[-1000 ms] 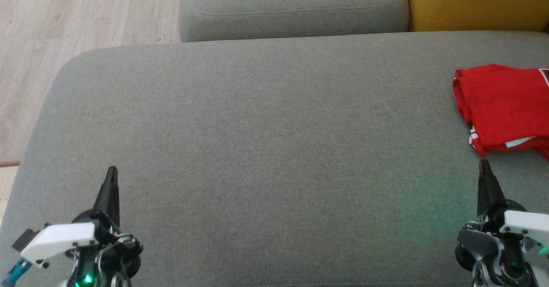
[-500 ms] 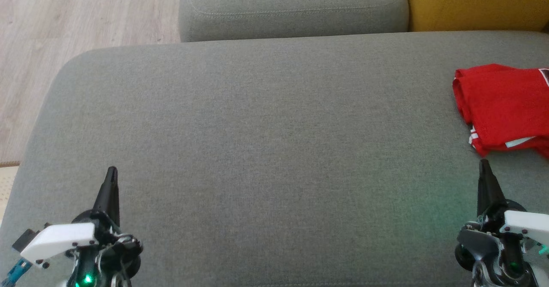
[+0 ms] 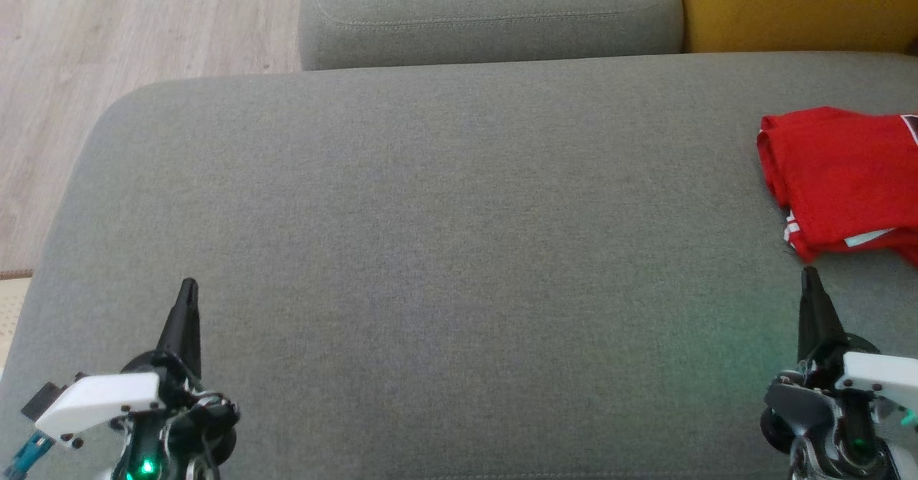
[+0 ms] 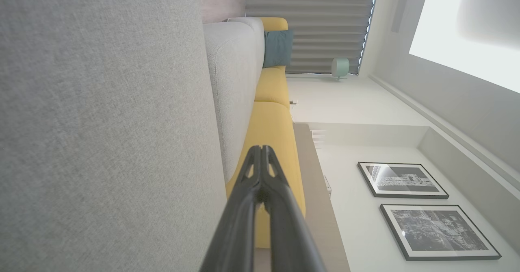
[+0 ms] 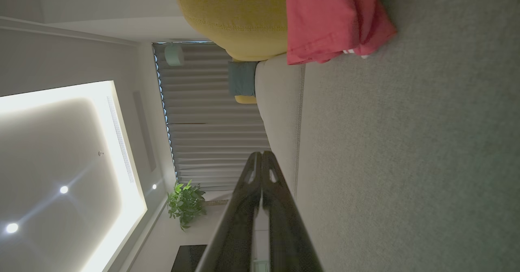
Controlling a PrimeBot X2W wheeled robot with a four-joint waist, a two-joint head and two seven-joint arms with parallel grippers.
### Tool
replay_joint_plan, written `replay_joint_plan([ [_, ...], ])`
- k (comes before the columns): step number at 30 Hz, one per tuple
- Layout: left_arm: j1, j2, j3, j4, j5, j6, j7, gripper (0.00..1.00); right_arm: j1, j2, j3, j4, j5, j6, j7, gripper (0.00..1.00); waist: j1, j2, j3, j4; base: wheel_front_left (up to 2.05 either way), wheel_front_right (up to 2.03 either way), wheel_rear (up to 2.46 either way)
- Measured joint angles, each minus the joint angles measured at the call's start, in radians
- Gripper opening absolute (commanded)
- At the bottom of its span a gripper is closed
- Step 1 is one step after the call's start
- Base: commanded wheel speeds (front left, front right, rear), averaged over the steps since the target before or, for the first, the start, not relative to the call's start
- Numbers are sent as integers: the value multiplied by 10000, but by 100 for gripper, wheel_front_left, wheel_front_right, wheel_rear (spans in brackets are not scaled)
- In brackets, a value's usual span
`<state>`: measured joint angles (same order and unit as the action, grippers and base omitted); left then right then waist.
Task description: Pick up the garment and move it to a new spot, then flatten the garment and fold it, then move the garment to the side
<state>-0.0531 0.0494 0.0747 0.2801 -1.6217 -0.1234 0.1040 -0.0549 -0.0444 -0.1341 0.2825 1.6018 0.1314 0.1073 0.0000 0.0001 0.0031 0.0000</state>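
On the wide grey seat cushion (image 3: 445, 236), at its far right edge in the head view, lies the red garment (image 3: 839, 179), gathered into a compact folded bundle with white trim showing along its near side. Part of it runs past the right border.

Left claw (image 3: 187, 286): lower left, both dark fingers pressed together to a single point, holding nothing, over bare grey fabric and well apart from the garment. The left wrist view confirms the pressed-together tips (image 4: 260, 148), with two framed pictures (image 4: 402, 179) on a white wall beyond.

Right claw (image 3: 810, 273): lower right, fingers likewise pressed together and holding nothing, its tip near the garment's near corner. In the right wrist view the closed tips (image 5: 261, 153) point along the cushion, and the garment (image 5: 325, 16) lies ahead of them, apart, against a yellow cushion (image 5: 235, 16). A potted plant (image 5: 185, 203) stands in the background.

Behind the seat are a grey back cushion (image 3: 488, 13) and the yellow cushion (image 3: 796, 6) beside it. A wooden floor (image 3: 107, 49) shows at the upper left.
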Motion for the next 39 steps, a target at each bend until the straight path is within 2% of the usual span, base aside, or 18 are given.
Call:
replay_joint_plan([
  [39,0,-17,17,0,10,0,2,0,0,0,0,0,0,0,0,0,0,0,0,0,0,0,0],
])
